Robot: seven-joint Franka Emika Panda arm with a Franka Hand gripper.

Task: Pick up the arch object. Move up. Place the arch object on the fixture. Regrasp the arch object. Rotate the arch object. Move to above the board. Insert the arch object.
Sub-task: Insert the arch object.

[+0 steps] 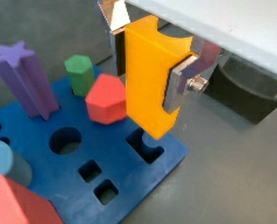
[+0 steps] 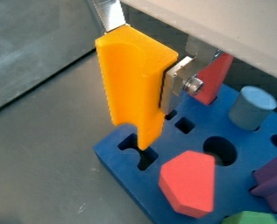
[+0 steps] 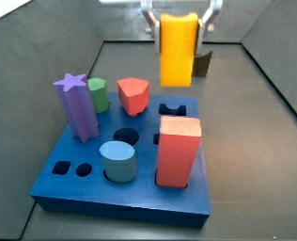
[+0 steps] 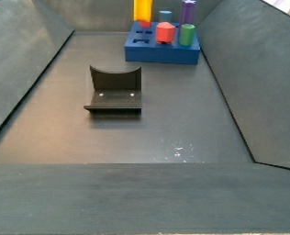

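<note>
The arch object (image 1: 147, 74), an orange-yellow block with a curved notch at its upper end, hangs upright. My gripper (image 1: 148, 59) is shut on its sides, one silver finger (image 1: 183, 79) pressed flat against it. It shows opposite faces in the two wrist views (image 2: 132, 83). Its lower end hovers over a cut-out hole (image 1: 145, 147) near the corner of the blue board (image 1: 129, 188). In a side view the arch object (image 3: 179, 47) is clear above the board (image 3: 114, 184). The fixture (image 4: 113, 92) stands apart on the floor, farther from that camera than the board (image 4: 160, 53).
The board carries a purple star post (image 3: 76, 108), a green hexagon peg (image 3: 99, 94), a red pentagon peg (image 3: 134, 94), a blue cylinder (image 3: 118, 160) and a big red block (image 3: 179, 151). Sloping grey walls (image 4: 233, 83) enclose the floor.
</note>
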